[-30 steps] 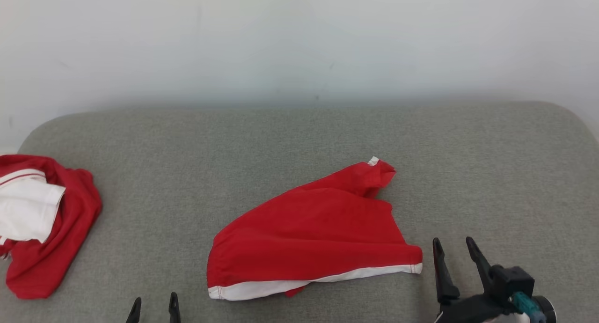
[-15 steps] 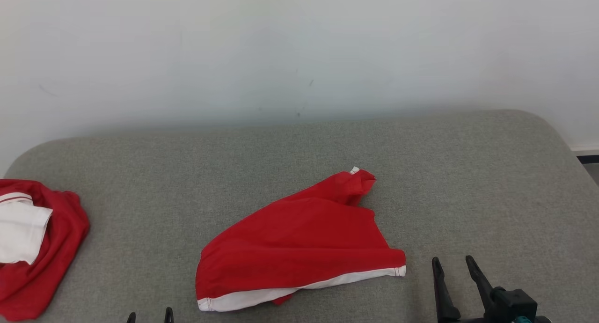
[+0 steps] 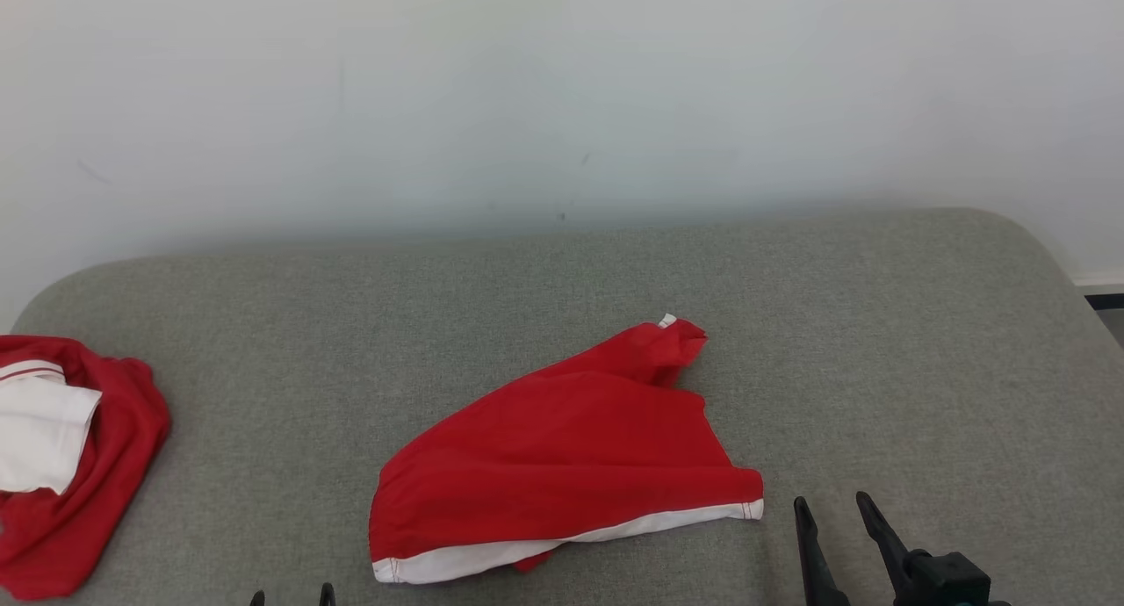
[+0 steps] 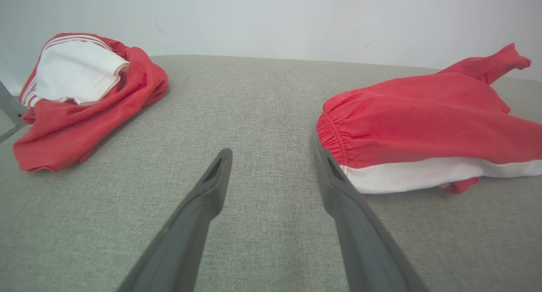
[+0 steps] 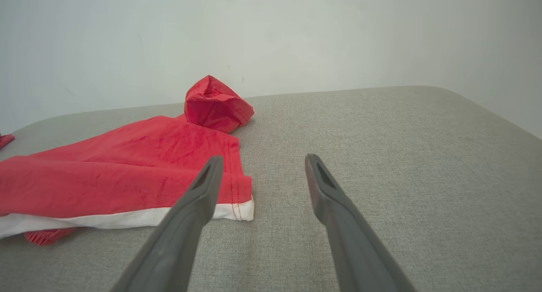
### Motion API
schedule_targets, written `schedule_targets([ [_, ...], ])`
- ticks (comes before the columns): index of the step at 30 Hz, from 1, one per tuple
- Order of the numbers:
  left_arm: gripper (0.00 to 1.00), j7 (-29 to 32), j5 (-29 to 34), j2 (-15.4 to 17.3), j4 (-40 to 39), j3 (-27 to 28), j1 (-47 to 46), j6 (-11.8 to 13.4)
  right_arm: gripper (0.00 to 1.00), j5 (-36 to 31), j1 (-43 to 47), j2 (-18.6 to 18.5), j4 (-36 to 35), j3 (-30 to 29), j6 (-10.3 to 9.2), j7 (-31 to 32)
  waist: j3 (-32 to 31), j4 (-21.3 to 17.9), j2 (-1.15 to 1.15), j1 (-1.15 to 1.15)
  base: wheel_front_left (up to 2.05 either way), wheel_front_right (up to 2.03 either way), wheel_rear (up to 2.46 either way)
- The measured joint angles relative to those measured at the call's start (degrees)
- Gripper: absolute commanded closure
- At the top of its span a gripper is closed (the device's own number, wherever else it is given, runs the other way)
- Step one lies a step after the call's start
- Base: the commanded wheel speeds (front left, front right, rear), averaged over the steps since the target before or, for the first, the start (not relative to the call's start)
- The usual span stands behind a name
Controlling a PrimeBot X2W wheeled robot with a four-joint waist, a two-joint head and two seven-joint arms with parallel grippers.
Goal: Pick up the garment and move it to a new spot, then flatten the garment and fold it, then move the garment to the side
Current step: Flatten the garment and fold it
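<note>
The garment (image 3: 562, 457), red shorts with a white band along the near edge, lies crumpled at the middle of the grey padded surface (image 3: 562, 272). My left gripper (image 3: 291, 595) pokes in at the bottom edge, open, left of the garment and apart from it. In the left wrist view the left gripper (image 4: 274, 152) is open and empty, with the garment (image 4: 423, 118) just right of its right finger. My right gripper (image 3: 832, 501) stands open beside the garment's right corner. The right wrist view shows the right gripper (image 5: 263, 157) open and the garment (image 5: 127, 173) to its left.
A second red and white piece of clothing (image 3: 61, 448) lies bunched at the surface's far left edge, also seen as a heap (image 4: 84, 93) in the left wrist view. A pale wall (image 3: 562, 88) rises behind. The surface's rounded right corner (image 3: 1036, 237) drops off.
The head camera has tipped, so the whole picture shifted down and left. Both grippers have drawn back a little toward the bottom edge. The garment lies as before.
</note>
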Motion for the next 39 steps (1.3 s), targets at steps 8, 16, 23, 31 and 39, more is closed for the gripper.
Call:
schedule_targets([
  [8,0.00,0.0,-3.2,0.0,1.5,-2.0,-0.2,-0.1,0.00,-0.1,-0.2,0.0,0.8,0.8,0.00,0.0,1.0,-0.1,0.00,0.00,0.00,0.00,0.00],
  [16,0.00,0.0,-7.2,0.0,5.1,-4.5,-2.0,-0.7,0.00,-0.6,-1.5,0.0,2.8,1.9,0.00,0.0,3.4,-0.8,0.00,0.00,0.00,0.00,0.00],
  [23,0.00,0.0,-9.4,0.0,6.7,-6.0,-4.7,-0.7,0.00,-0.8,-2.7,0.0,4.4,2.3,0.00,0.0,5.7,-1.2,0.00,0.00,0.00,0.00,0.00],
  [31,0.00,0.0,-10.1,0.0,7.5,-7.0,-7.3,-0.4,0.00,-1.1,-4.6,0.0,4.8,2.7,0.00,0.0,8.7,-1.7,0.00,0.01,0.00,0.00,0.00],
  [39,0.17,0.0,-10.2,0.0,7.8,-7.7,-8.5,-0.1,0.00,-1.6,-5.5,0.0,5.0,2.6,0.00,0.0,10.5,-1.7,0.01,0.01,0.00,0.00,0.00],
])
